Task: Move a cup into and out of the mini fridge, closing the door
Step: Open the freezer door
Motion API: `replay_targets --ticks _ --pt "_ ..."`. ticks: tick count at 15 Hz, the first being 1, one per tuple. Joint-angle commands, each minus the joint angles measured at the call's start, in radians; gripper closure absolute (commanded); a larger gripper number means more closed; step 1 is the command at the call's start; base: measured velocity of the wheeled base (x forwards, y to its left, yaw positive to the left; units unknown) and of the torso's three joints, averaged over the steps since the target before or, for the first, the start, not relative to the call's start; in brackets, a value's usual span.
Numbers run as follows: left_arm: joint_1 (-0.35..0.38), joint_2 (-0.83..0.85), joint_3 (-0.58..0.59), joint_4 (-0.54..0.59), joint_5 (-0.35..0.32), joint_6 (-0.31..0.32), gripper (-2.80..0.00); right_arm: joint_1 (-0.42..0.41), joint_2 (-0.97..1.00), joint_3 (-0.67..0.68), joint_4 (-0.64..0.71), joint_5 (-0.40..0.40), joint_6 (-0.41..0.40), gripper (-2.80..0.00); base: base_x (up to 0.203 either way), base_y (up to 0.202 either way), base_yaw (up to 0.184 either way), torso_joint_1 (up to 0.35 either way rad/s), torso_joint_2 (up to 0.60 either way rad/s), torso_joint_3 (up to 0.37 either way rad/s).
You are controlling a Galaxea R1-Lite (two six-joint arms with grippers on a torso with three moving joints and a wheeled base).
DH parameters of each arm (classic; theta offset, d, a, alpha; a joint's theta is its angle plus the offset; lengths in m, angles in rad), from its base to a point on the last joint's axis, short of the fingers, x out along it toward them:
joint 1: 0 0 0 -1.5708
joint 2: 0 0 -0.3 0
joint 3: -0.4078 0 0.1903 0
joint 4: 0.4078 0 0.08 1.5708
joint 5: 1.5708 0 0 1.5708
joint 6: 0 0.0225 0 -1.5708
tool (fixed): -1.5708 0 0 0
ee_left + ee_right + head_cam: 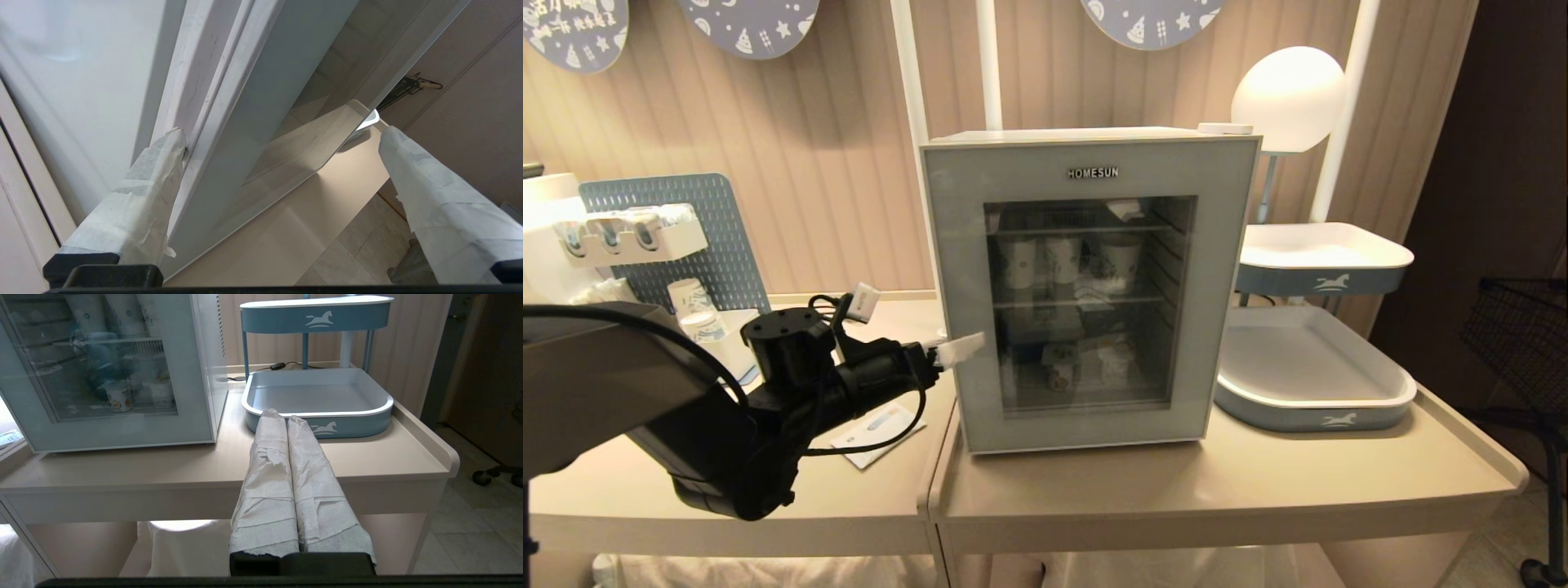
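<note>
L gripper jaws spread wide, straddling door edge: one finger touching seam, other out front. Fridge shut. Door stiff, glass slick, so hook edge. R gripper closed, parked, holds nothing.

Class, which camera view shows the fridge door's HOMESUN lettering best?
The head view: the HOMESUN lettering sits square-on above the door window. The left wrist view shows only the door's edge, no lettering. The right wrist view shows its lower part, lettering cut off.
</note>
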Motion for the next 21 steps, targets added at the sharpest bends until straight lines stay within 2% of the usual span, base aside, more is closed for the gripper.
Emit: replay_targets --ticks 1,4,7,12,14,17,21 --pt "-0.004 0.001 -0.001 -0.013 -0.006 -0.003 -2.8 0.0 0.001 0.035 -0.001 0.0 0.0 0.0 0.0 0.0 0.0 0.0 0.0 0.0" --pt "-0.015 -0.01 0.02 -0.03 -0.028 -0.009 -2.8 0.0 0.001 0.035 -0.001 0.0 0.0 0.0 0.0 0.0 0.0 0.0 0.0 0.0" --pt "-0.013 -0.057 0.078 -0.066 -0.107 -0.037 -2.8 0.0 0.001 0.035 -0.002 0.0 -0.002 0.0 0.0 0.0 0.0 0.0 0.0 0.0" --pt "-0.013 -0.14 0.169 -0.127 -0.154 -0.069 -2.8 0.0 0.001 0.035 -0.001 0.0 -0.002 0.0 0.0 0.0 0.0 0.0 0.0 0.0" --pt "-0.003 -0.12 0.165 -0.145 -0.124 -0.057 -2.8 0.0 0.001 0.035 -0.002 0.0 -0.002 0.0 0.0 0.0 0.0 0.0 0.0 0.0" --pt "0.03 -0.092 0.156 -0.155 -0.037 -0.053 -2.8 0.0 0.001 0.035 -0.002 0.0 -0.002 0.0 0.0 0.0 0.0 0.0 0.0 0.0" --pt "0.038 -0.037 0.119 -0.146 0.069 -0.004 -2.8 0.0 0.001 0.035 -0.002 0.0 0.0 0.0 0.0 0.0 0.0 0.0 0.0 0.0"
